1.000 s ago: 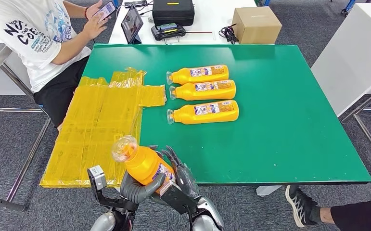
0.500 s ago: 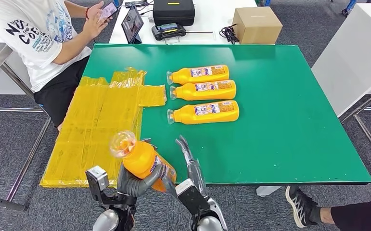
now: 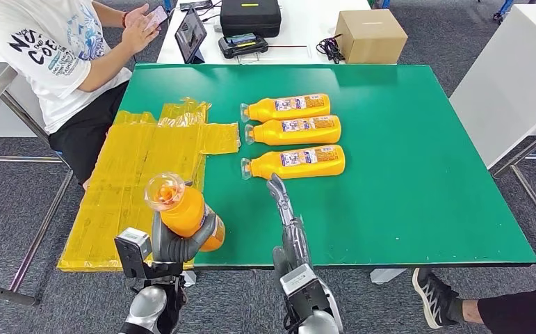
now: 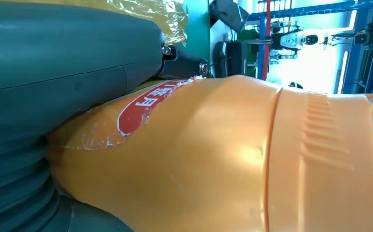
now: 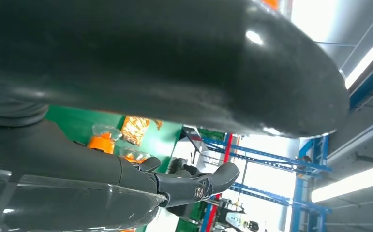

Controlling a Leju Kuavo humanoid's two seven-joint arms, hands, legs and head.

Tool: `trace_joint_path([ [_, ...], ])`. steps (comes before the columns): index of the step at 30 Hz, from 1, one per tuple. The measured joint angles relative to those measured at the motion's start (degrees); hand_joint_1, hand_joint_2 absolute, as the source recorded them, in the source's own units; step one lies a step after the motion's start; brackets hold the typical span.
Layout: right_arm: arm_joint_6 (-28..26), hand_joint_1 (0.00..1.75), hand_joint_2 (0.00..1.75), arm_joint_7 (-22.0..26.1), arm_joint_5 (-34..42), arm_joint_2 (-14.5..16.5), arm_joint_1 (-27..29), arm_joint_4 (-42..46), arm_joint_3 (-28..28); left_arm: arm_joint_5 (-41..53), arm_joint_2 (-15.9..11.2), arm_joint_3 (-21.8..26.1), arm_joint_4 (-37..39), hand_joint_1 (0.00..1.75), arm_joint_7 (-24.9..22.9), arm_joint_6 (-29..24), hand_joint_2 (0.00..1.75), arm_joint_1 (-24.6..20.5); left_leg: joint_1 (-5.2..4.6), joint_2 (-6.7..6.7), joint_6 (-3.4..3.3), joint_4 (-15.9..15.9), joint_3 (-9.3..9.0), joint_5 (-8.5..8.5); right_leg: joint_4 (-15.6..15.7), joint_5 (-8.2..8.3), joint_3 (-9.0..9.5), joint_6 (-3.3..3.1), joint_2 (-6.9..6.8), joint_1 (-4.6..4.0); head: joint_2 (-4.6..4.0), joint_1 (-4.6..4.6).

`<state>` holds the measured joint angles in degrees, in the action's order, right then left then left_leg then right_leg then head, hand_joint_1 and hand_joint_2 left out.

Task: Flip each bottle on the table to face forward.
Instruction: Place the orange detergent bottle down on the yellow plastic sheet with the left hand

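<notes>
Left hand grips an orange bottle (clear cap, red label); right hand spread, holding nothing.

The left hand sits at the near edge of the bench, its fingers wrapped round a bottle that it holds raised, cap end up and tilted away from the right arm. The right hand reaches farther in over the bench, fingers straight and together, holding nothing, its fingertips raised high above the lying bottles.
</notes>
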<state>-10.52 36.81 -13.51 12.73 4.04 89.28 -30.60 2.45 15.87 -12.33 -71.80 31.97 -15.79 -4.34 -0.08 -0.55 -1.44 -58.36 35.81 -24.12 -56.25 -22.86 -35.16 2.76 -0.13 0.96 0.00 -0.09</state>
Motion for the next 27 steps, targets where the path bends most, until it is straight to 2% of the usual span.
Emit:
trace_joint_path([
  [3, 0.4, 0.00, 0.00, 0.6, 0.7, -0.1, 0.0, 0.7, -0.2, 2.5, 0.0, 0.9, 0.8, 1.75, 1.2, -3.6, 1.75, -1.0, 0.00, 0.00, 0.00, 0.0, 0.00, 0.00, 0.0, 0.00, 0.00, 0.00, 0.00, 0.00, 0.00, 0.00],
  [6, 1.1, 0.00, 0.00, 1.3, 1.9, -0.1, -0.3, 1.6, -0.6, 8.6, -0.3, 2.4, 2.0, 1.75, 2.6, -10.6, 1.75, -3.5, 0.00, -0.01, 0.01, 0.0, 0.01, 0.02, 0.0, 0.01, 0.01, 0.00, -0.01, 0.00, 0.00, 0.00],
  [8, 1.9, 0.00, 0.00, 1.4, 2.9, -0.1, -0.9, 1.8, -1.1, 16.6, -0.9, 3.8, 3.5, 1.75, 3.0, -17.0, 1.75, -6.3, 0.02, -0.01, 0.02, 0.0, 0.01, 0.05, 0.0, 0.03, 0.01, -0.01, 0.00, -0.01, 0.00, -0.01],
  [11, 3.1, 0.00, 0.00, 1.1, 4.1, -0.1, -2.2, 1.9, -2.1, 36.8, -1.7, 7.9, 5.8, 1.75, 3.4, -23.1, 1.75, -10.8, 0.03, -0.01, 0.03, 0.0, 0.00, 0.12, 0.0, 0.05, 0.02, -0.01, 0.00, -0.02, 0.00, 0.01],
  [14, 3.9, 0.00, 0.00, 0.9, 4.8, -0.1, -3.1, 1.8, -3.0, 55.6, -1.7, 14.6, 7.1, 1.75, 3.7, -23.9, 1.75, -14.3, 0.04, 0.06, 0.03, 0.0, -0.01, 0.14, 0.0, 0.06, 0.02, -0.01, 0.02, -0.02, 0.00, 0.01],
  [19, 5.0, 0.00, 0.00, 0.3, 5.4, -0.1, -3.7, 1.8, -4.0, 70.7, -1.6, 22.5, 9.8, 1.75, 2.1, -24.3, 1.75, -18.1, 0.03, -0.04, 0.04, 0.0, 0.00, 0.14, 0.0, 0.05, 0.01, 0.00, 0.02, -0.01, 0.00, 0.01],
  [22, 5.4, 0.00, 0.00, 0.2, 5.7, -0.1, -3.9, 1.6, -4.4, 74.5, -2.0, 24.7, 13.9, 1.75, -0.5, -24.3, 1.75, -20.3, 0.03, -0.04, 0.04, 0.0, 0.02, 0.13, 0.0, 0.04, 0.02, 0.00, 0.02, -0.01, 0.00, 0.01],
  [27, 6.8, 0.00, 0.00, 0.2, 5.6, -0.1, -4.0, 1.1, -4.7, 73.2, -3.9, 25.7, 24.8, 1.75, -4.9, -21.8, 1.75, -24.4, 0.03, -0.06, 0.04, 0.0, 0.02, 0.13, 0.0, 0.05, 0.01, 0.00, 0.01, -0.01, 0.00, 0.01],
])
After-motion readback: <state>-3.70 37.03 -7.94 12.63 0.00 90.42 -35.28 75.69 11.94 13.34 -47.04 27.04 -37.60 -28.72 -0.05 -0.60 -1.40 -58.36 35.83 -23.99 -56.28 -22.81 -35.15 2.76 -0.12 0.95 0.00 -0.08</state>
